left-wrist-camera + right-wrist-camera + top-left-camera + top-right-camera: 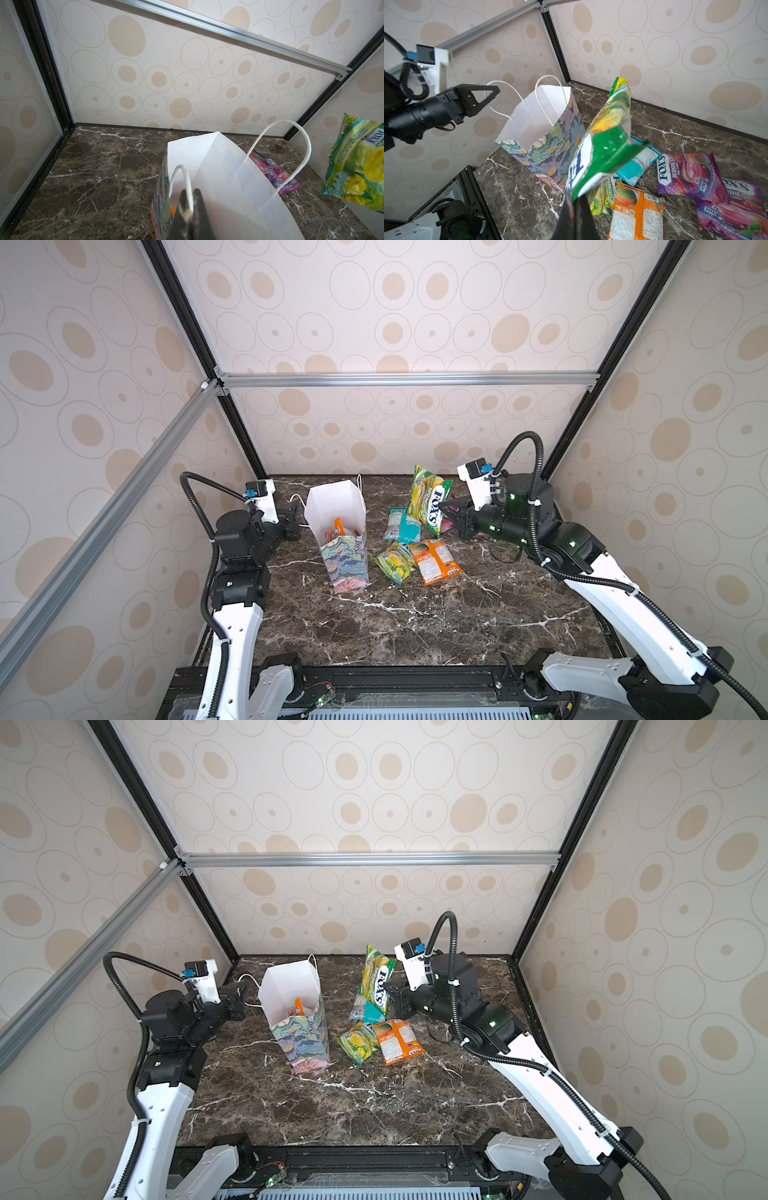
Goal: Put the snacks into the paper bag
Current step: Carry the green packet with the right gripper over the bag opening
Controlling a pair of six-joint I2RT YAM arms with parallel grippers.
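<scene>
The paper bag [336, 510] stands open on the left of the marble table, an orange packet [338, 531] showing inside. My left gripper [188, 194] is shut on one white cord handle [187, 178] at the bag's left rim. My right gripper [575, 200] is shut on the corner of a green-yellow FOX'S snack [609, 133], held up in the air right of the bag [291, 986]. On the table lie teal [401, 526], green-yellow [395, 563] and orange [437, 562] snacks. Two purple-pink ones [689, 173] lie under my right arm.
Patterned walls close in the table [415, 622] at the back and on both sides. An aluminium rail [407, 379] crosses high at the back. The bag's second cord handle [299, 145] stands free above its rim.
</scene>
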